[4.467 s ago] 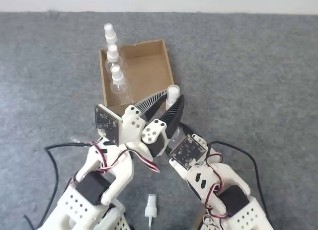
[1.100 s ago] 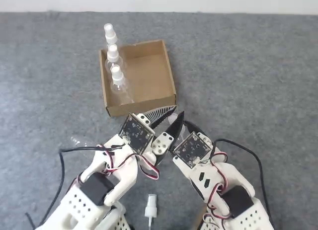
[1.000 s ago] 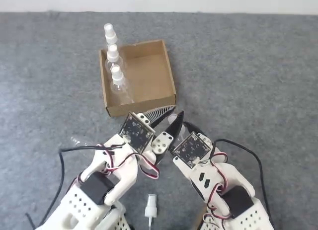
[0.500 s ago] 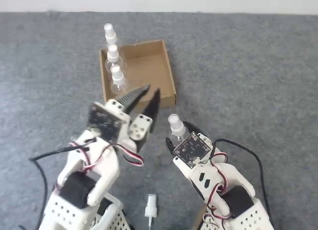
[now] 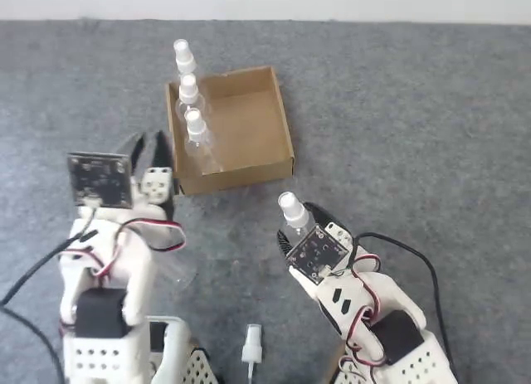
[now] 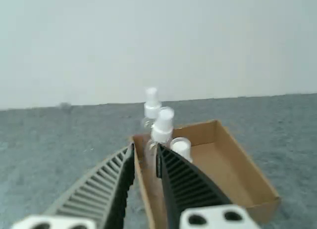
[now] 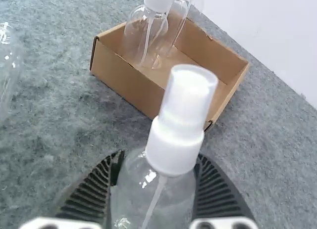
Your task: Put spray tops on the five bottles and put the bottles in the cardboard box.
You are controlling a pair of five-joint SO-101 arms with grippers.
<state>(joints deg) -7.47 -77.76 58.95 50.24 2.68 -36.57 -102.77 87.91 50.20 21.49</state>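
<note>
Capped bottle [image 7: 159, 185] between right jaws

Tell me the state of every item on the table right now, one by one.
held bottle: capped, upright.
right gripper: shut on held bottle.
left gripper: open, empty.
cardboard box: open, capped bottles standing inside.
loose spray top: lying on carpet.
bare bottle: no spray top.

I'm getting soft, even, bright light over the grey tabletop [image 5: 415, 110]. The cardboard box [image 5: 249, 175] throws a thin, faint shadow at its 6 o'clock wall, and small glints sit on the bottle [image 7: 148, 189].
</note>
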